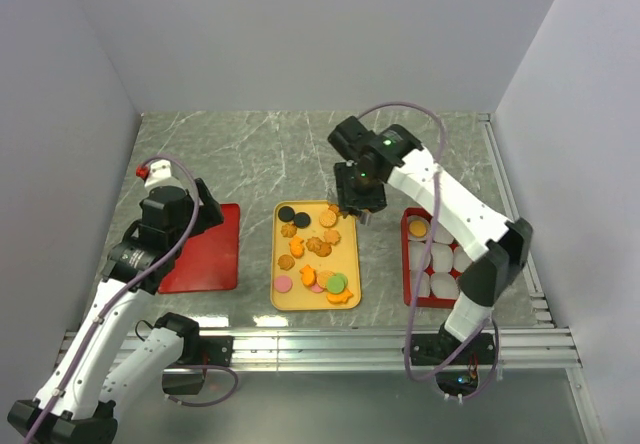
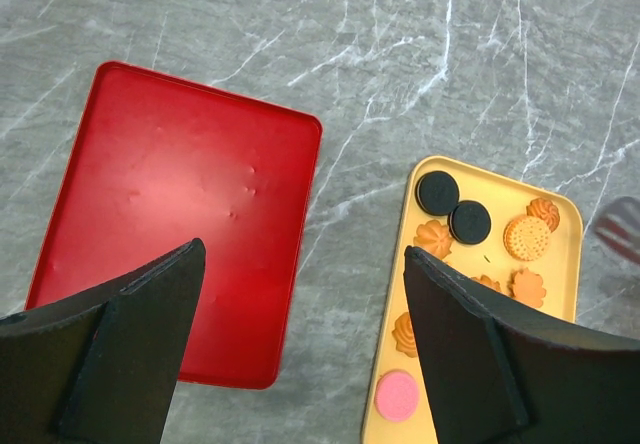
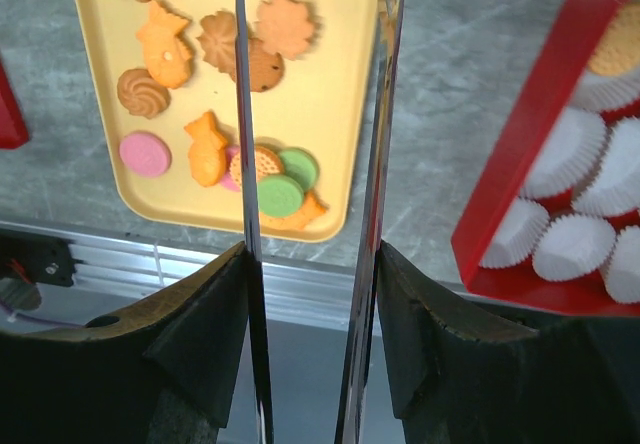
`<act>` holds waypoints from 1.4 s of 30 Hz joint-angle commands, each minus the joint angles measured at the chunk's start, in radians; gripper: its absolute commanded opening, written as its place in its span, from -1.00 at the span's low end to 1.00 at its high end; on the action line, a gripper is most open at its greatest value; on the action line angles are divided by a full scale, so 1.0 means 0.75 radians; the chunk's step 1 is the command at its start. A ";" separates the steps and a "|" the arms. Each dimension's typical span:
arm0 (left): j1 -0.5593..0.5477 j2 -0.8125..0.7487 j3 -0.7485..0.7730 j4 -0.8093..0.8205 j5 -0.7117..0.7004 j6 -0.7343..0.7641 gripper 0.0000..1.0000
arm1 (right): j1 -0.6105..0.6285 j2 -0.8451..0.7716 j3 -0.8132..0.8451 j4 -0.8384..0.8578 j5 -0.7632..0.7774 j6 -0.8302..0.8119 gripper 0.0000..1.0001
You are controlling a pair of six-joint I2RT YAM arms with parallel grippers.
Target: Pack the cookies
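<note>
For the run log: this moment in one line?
right pincer open over yellow tray | left pincer open over red tray | cookies on yellow tray | one cookie in cup

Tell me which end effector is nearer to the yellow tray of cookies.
Right. The right end effector hangs at the yellow tray's far right corner. The left end effector is off to the left, above the red tray.

Right pincer (image 1: 358, 214) above yellow tray (image 1: 348, 261) corner; cookies (image 1: 319, 247) on tray.

Cookies (image 1: 318, 247) on tray (image 1: 347, 260), between lid (image 1: 215, 254) and cup box (image 1: 408, 264).
</note>
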 commanded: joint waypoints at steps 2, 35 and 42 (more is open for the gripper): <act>-0.004 -0.034 0.006 0.008 -0.044 -0.029 0.74 | 0.053 0.065 0.114 -0.117 0.042 -0.035 0.15; -0.002 -0.044 0.006 0.006 -0.048 -0.029 0.73 | 0.163 0.308 0.114 -0.117 0.067 -0.092 0.15; -0.002 -0.050 0.002 0.008 -0.048 -0.027 0.73 | 0.163 0.339 0.122 -0.117 0.085 -0.104 0.11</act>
